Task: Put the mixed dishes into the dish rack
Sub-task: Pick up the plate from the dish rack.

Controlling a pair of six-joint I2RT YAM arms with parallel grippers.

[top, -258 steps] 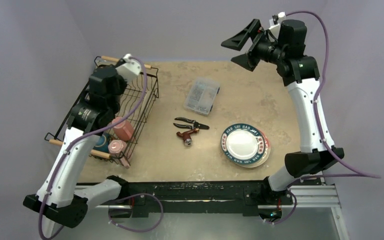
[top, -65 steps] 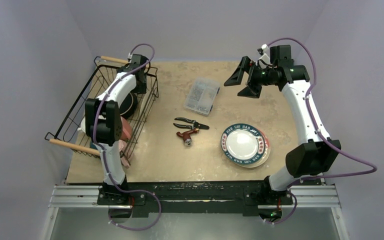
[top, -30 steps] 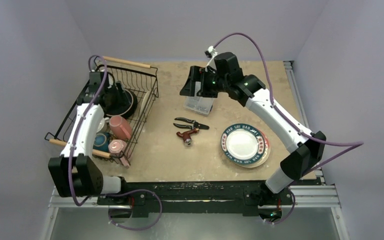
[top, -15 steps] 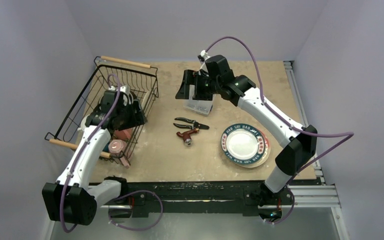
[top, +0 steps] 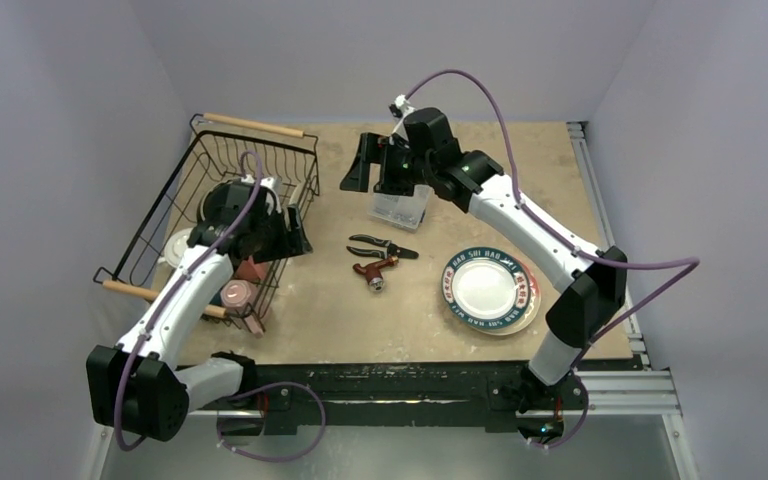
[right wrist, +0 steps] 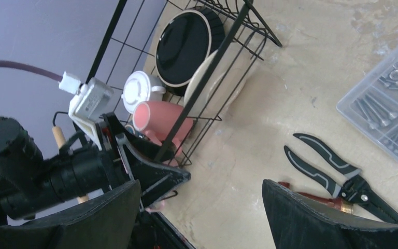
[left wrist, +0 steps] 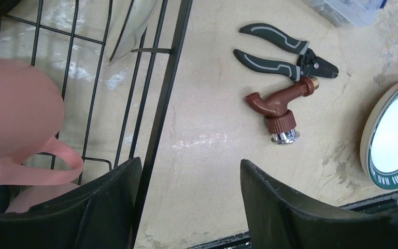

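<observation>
The dish rack (top: 175, 190) stands at the table's left and shows in the right wrist view (right wrist: 238, 31). It holds pink mugs (top: 234, 295) (right wrist: 160, 120) (left wrist: 15, 114), a white cup (right wrist: 137, 89), a black cream-rimmed dish (right wrist: 184, 46) and a cream plate (right wrist: 212, 83). A teal-patterned plate (top: 488, 288) lies on a red-rimmed plate on the table at the right; its edge shows in the left wrist view (left wrist: 394, 140). My left gripper (top: 290, 238) (left wrist: 189, 171) is open and empty over the rack's right wall. My right gripper (top: 370, 170) (right wrist: 201, 189) is open and empty above the table's middle.
Black pliers (top: 382, 246) (left wrist: 285, 52) and a brown tap (top: 375, 270) (left wrist: 280, 101) lie mid-table. A clear compartment box (top: 400, 205) (right wrist: 388, 109) sits under the right arm. Purple walls close in on the left, back and right.
My left gripper has moved right, from inside the rack to over its right wall, empty. My right gripper has shifted slightly left.
</observation>
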